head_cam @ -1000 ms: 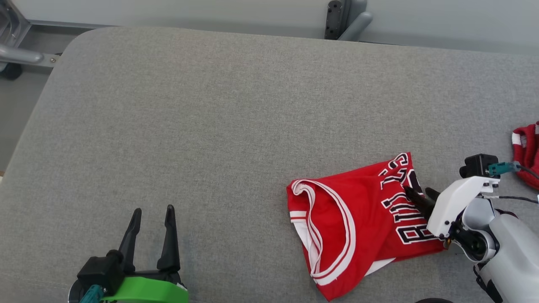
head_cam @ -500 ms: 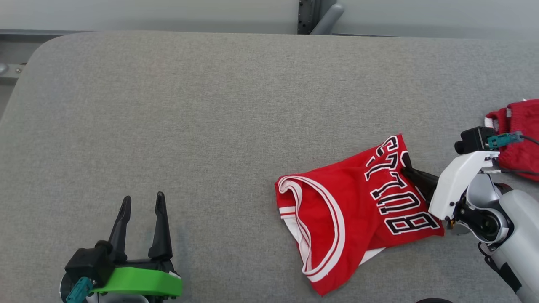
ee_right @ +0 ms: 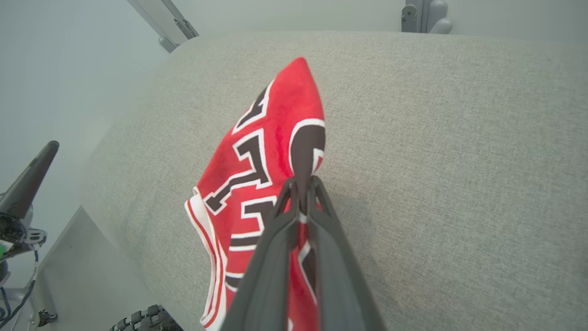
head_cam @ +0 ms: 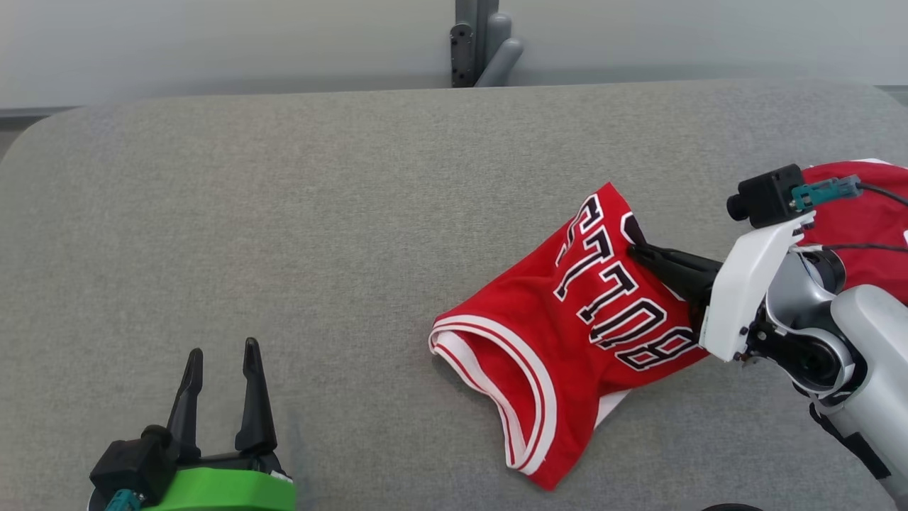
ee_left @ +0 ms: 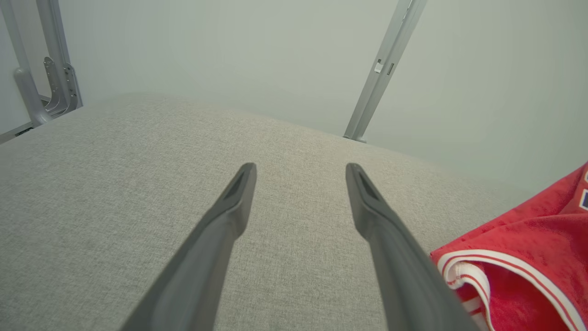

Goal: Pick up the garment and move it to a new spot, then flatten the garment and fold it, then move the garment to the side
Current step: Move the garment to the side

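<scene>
The garment [head_cam: 567, 333] is a red jersey with black-and-white lettering and white-striped trim, crumpled on the grey padded table [head_cam: 319, 213] right of centre. My right gripper [head_cam: 635, 250] is shut on the garment's upper right edge, and that part is lifted off the table. The right wrist view shows the garment [ee_right: 257, 170] pinched between the closed fingers of my right gripper [ee_right: 301, 184] and hanging down to the left. My left gripper [head_cam: 220, 353] stands open at the lower left, well apart from the garment. Between its fingers [ee_left: 234, 207] there is only table, with the garment's trimmed opening [ee_left: 519, 271] at the right.
Another red garment [head_cam: 869, 220] lies at the table's right edge behind my right arm. A grey metal post [head_cam: 482, 42] stands behind the table's far edge. The table's left half is bare grey fabric.
My right gripper closed on the garment's upper edge and has lifted it up and away from the table. The head camera has shifted, so the whole scene sits differently. The left gripper stays open.
</scene>
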Controlling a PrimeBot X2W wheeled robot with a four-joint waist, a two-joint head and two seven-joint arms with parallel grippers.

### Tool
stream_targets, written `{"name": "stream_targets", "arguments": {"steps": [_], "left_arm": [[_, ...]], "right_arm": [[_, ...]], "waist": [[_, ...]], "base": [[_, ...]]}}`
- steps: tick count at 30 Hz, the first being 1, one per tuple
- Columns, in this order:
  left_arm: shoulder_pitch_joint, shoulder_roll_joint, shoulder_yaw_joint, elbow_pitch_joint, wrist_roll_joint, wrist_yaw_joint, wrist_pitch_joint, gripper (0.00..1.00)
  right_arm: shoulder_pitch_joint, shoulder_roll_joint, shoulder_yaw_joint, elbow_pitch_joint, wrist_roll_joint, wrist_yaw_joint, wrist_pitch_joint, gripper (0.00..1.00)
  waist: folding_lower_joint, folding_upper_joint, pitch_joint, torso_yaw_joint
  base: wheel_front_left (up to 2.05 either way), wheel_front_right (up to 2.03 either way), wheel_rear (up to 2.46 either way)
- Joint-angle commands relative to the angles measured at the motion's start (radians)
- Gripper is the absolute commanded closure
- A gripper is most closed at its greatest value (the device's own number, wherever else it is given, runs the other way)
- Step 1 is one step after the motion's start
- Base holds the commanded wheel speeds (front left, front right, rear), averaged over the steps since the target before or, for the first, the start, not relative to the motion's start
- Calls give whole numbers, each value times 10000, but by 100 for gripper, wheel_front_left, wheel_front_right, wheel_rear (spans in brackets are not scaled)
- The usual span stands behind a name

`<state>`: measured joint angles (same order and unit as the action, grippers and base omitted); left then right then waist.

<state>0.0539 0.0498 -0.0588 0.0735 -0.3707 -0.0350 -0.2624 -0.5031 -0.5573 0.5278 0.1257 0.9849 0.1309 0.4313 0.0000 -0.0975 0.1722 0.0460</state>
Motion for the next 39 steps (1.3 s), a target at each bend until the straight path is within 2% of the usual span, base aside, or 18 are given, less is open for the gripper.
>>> {"name": "stream_targets", "arguments": {"steps": [1, 6, 16, 20, 31, 39], "left_arm": [[138, 19, 41, -76, -64, 40, -27, 0], [-104, 19, -124, -221, -58, 4, -27, 0], [-732, 24, -356, -147, 255, -298, -27, 0], [-849, 24, -388, -192, 300, -357, -27, 0], [-1137, 24, -277, -172, 837, -642, -27, 0], [-1461, 24, -189, -107, 1168, -854, -27, 0]], "right_arm": [[-152, -111, -54, -295, 165, -4, 148, 100], [-561, -205, -442, -254, 47, -5, 447, 100], [-2369, 333, -1258, 2141, -1088, -4, 453, 100], [-3025, 534, -1685, 2650, -1329, -4, 292, 100], [-2972, 134, -3099, 3465, -1860, -4, -342, 100], [-2995, -43, -4436, 4383, -2489, -4, -681, 100]], "waist": [[0, 0, -292, -511], [0, 0, -145, -962], [0, 0, 431, -1130], [0, 0, 769, -1321], [0, 0, 1494, -1952], [0, 0, 1917, -1841]], "base": [[0, 0, 0], [0, 0, 0], [0, 0, 0], [0, 0, 0], [0, 0, 0], [0, 0, 0]]}}
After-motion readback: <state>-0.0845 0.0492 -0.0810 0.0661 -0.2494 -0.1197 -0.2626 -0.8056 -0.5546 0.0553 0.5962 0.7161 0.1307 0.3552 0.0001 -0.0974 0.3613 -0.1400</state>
